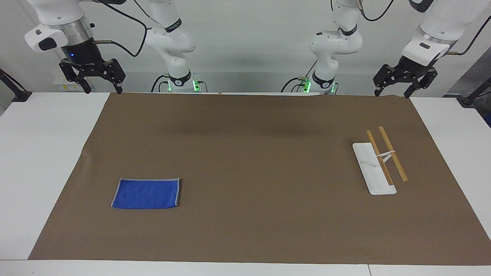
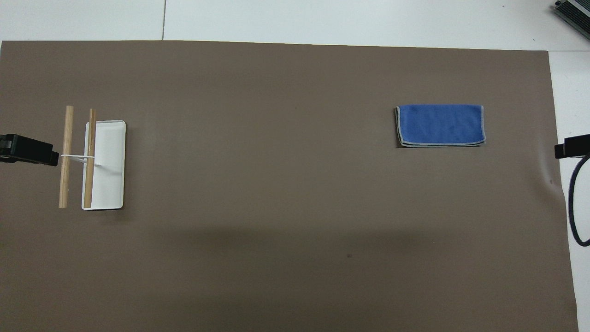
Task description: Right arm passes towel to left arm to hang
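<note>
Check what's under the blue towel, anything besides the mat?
The towel lies flat, folded, directly on the brown mat. Nothing pokes out past its edges in either view. The patch of mat it covers, and anything between its folded layers, is hidden.

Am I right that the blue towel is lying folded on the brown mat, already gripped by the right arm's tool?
Not quite. The towel does lie folded on the brown mat, but the facing view shows the right tool raised, open and empty, well away from it.
</note>
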{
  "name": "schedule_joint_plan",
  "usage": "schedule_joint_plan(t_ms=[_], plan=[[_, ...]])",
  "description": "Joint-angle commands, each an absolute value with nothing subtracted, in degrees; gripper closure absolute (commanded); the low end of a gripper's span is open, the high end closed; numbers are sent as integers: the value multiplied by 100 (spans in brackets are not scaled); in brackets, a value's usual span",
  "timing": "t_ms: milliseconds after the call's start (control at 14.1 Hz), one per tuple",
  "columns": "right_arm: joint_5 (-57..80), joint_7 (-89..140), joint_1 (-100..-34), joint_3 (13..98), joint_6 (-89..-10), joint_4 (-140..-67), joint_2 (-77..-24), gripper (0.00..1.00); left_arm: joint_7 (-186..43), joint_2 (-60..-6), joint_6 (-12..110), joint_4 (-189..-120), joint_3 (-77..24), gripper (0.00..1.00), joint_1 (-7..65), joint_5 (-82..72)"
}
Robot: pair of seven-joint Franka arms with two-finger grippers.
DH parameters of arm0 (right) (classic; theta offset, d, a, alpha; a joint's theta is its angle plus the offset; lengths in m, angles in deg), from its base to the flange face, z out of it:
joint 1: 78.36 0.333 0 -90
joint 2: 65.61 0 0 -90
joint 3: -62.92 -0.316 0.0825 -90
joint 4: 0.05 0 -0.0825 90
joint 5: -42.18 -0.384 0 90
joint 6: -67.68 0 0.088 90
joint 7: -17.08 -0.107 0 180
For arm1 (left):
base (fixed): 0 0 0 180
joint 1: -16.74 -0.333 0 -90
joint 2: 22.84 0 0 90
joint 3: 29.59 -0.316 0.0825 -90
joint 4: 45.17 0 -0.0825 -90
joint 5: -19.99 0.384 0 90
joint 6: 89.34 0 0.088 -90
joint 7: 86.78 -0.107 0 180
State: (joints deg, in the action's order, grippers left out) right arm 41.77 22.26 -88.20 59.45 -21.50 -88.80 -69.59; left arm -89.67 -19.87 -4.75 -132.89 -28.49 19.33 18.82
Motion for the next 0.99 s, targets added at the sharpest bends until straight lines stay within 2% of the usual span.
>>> schedule_joint_plan(t_ms=[0,284,425,709,922], plan=[[4078,2341,-8900,5949,-2100,-9058,-7141,0,-8994,-1906,-356,-13385,-2898,0,1990,1850],[4095,2341,-8917,5967,-2004,-9136,-7193,0,-8994,-1906,-347,-13394,-2898,0,2016,1850],[4095,2437,-8909,5975,-2117,-9583,-7403,0,-8994,-1906,-347,-13394,-2898,0,2016,1850],[4086,2815,-8917,5993,-3415,-11138,-7975,0,-8986,-1906,-339,-13394,-2898,0,2016,1850],[4086,2816,-8987,6002,-3962,-11273,-7792,0,-8986,-1906,-339,-13394,-2889,0,2016,1850]])
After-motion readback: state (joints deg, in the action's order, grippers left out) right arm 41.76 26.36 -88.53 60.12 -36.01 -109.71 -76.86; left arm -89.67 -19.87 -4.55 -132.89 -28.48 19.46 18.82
